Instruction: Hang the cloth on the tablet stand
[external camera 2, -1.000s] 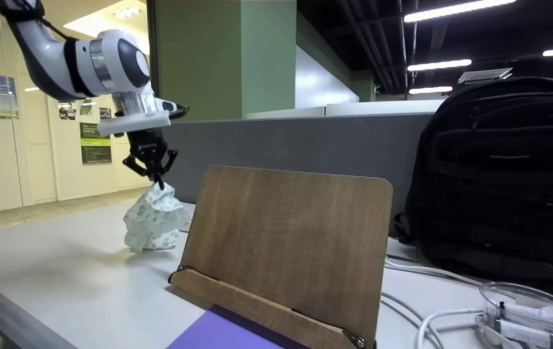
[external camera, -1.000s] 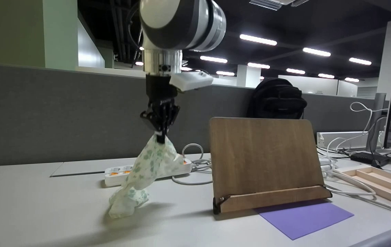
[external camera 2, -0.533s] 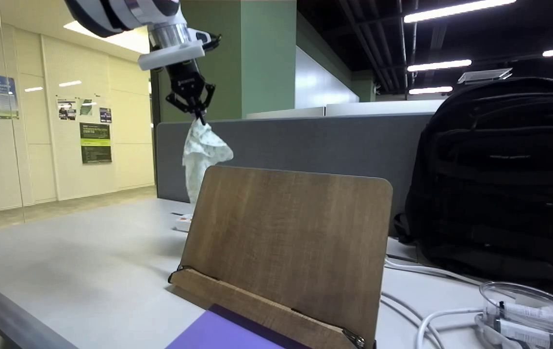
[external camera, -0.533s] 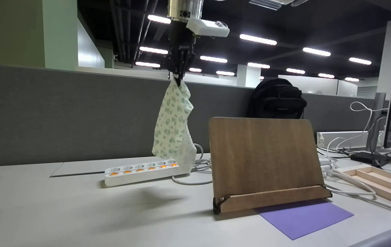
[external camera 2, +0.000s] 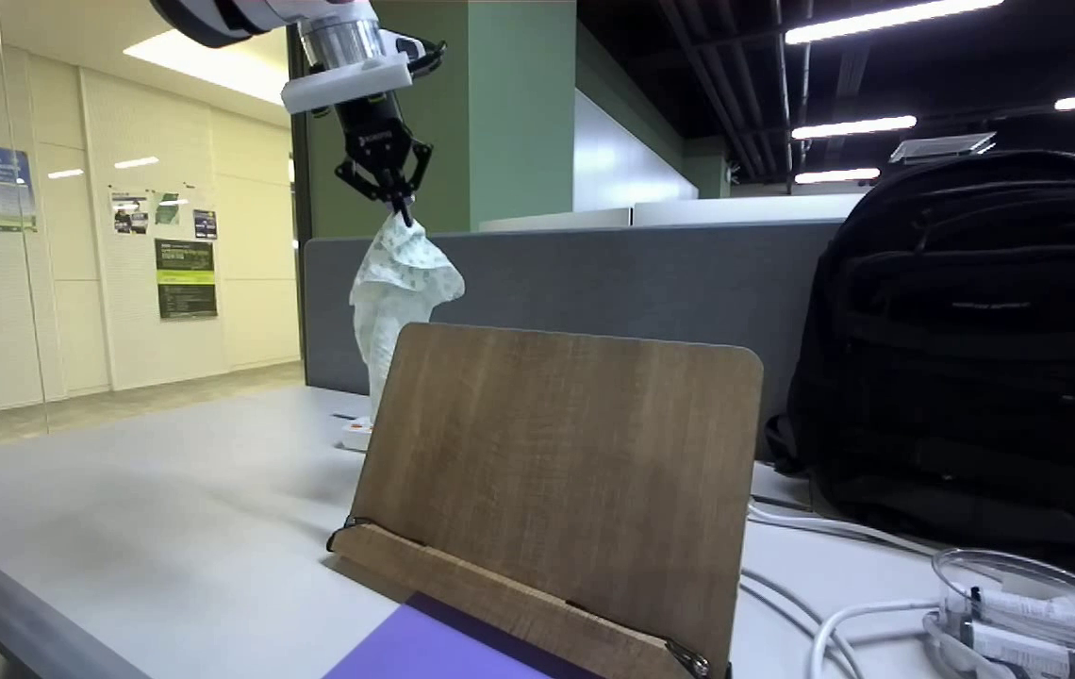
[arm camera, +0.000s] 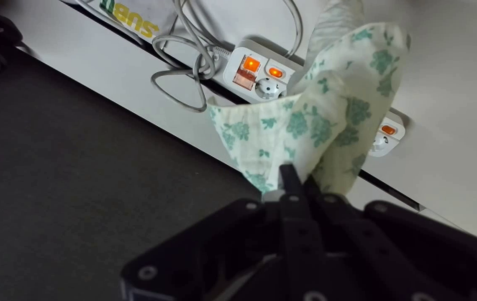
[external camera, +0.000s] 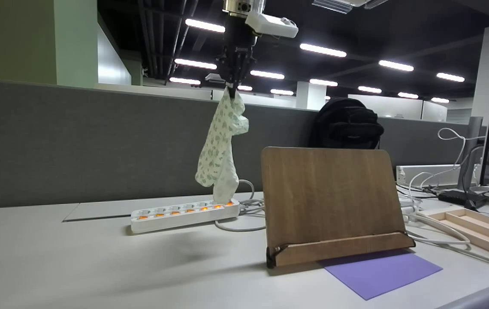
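Observation:
The cloth (external camera: 215, 148), pale cream with green print, hangs bunched and long from my gripper (external camera: 233, 91) in both exterior views. My gripper is shut on its top end, as the wrist view shows at the fingertips (arm camera: 299, 177). The cloth (arm camera: 297, 125) fills the middle of that view. Its lower end is just above or against the white power strip (external camera: 184, 216); I cannot tell which. The tablet stand (external camera: 332, 195), a brown board leaning back with a bottom ledge, is apart from the gripper. In an exterior view the stand (external camera 2: 566, 471) hides the cloth's lower part.
A purple sheet (external camera: 384, 272) lies under the stand's front. A grey partition (external camera: 77, 146) runs behind the desk. A black backpack (external camera 2: 981, 358) is behind the stand. Cables (arm camera: 196, 54) lie near the strip. A wooden tray (external camera: 480, 231) and a clear container (external camera 2: 1028, 613) are beside the stand.
My gripper has lifted the cloth off the table and moved it toward the stand's side and the partition. In the last half second it rose a little more. The stand has not moved.

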Action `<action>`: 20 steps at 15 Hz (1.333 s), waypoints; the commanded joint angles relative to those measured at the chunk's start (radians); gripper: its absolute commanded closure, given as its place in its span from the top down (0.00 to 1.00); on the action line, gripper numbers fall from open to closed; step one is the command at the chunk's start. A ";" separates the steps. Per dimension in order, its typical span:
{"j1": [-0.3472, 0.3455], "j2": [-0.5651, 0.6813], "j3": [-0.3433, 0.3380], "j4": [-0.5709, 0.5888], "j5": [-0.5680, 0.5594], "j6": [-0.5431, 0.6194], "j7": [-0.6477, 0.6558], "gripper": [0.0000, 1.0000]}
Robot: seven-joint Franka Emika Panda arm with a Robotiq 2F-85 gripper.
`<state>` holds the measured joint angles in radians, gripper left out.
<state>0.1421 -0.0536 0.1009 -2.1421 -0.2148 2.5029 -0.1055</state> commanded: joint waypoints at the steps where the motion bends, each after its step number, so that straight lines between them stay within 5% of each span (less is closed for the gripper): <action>1: -0.032 -0.041 -0.008 -0.029 -0.035 0.026 0.022 0.00; 9: -0.204 -0.160 -0.064 -0.080 -0.329 0.042 0.272 0.00; 20: -0.218 -0.403 -0.060 -0.355 -0.265 -0.146 0.170 0.00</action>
<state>-0.0793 -0.3801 0.0396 -2.4158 -0.5027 2.4002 0.0875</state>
